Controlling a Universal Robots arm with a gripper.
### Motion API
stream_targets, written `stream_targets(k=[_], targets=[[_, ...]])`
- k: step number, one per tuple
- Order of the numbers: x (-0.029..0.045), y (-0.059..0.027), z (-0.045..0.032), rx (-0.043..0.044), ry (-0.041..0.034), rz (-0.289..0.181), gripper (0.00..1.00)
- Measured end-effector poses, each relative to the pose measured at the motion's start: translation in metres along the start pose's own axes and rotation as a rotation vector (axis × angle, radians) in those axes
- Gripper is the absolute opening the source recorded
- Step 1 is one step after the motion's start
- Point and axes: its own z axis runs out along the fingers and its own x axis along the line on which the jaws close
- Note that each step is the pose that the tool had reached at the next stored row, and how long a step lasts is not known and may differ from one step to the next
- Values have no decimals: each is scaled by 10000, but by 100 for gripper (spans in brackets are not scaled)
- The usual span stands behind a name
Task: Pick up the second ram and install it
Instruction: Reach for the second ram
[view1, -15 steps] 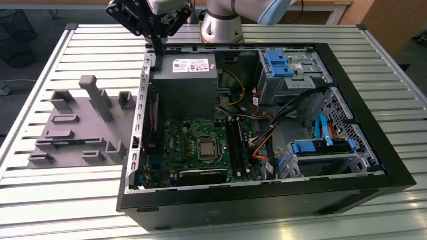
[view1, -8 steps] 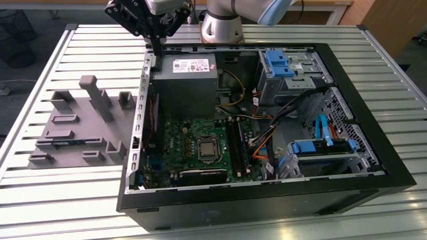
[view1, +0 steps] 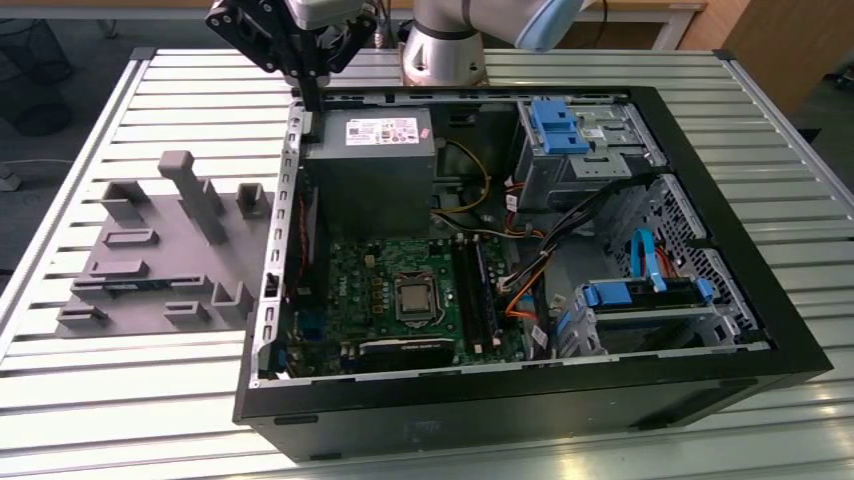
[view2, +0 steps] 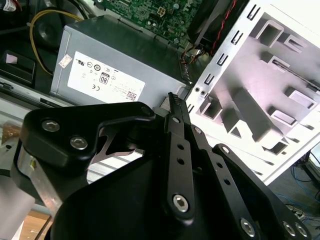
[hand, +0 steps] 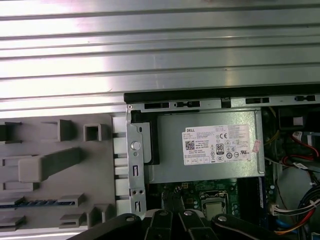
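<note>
While the second ram (hand: 35, 202) stands on its long edge in a groove of the grey fixture (view1: 167, 268), outside the computer case (view1: 467, 415) and just beside its wall on the exterior view's left, the gripper (view1: 311, 98) hangs over the corner of the case that holds the power supply (view1: 367, 165), on the side nearest the fixture. Its fingers (view2: 175, 150) are pressed together with nothing between them, as both wrist views suggest.

I judge the pick-up to be the step in hand and not yet made: the stick is untouched and well apart from the gripper. Taking it would call for the jaws to part, the wrist to line up with the stick's long thin edges, and a gentle, square pinch. A narrow board seated in a groove leaves little to hold and could tip or bind.

Counted:
- one arm (view1: 447, 40) and one gripper
- one stick in one fixture
- one case on the slatted table (view1: 107, 400)
- inside the case, one power supply, one processor socket (view1: 416, 298) and two blue drive brackets (view1: 554, 125)

How many long black slots (view1: 477, 290) sit beside the socket I cannot tell.
</note>
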Motion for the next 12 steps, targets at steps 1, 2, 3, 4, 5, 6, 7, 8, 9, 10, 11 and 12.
stream_targets(k=[1,2,3,4,5,6,7,8,9,10,11,12], targets=[[3,0,0,0,0,0,11],[6,-1,-1,1,1,-1,11],[9,-1,-1,1,0,0,11],[13,-1,-1,0,0,0,11],[16,-1,-1,0,0,0,11],[18,-2,-1,1,0,-1,11],[20,-2,-1,0,0,-1,11],[23,-2,-1,0,1,0,11],[25,-2,-1,0,0,0,11],[25,-2,-1,0,0,-1,11],[25,-2,-1,0,0,-1,11],[26,-2,-1,0,0,-1,11]])
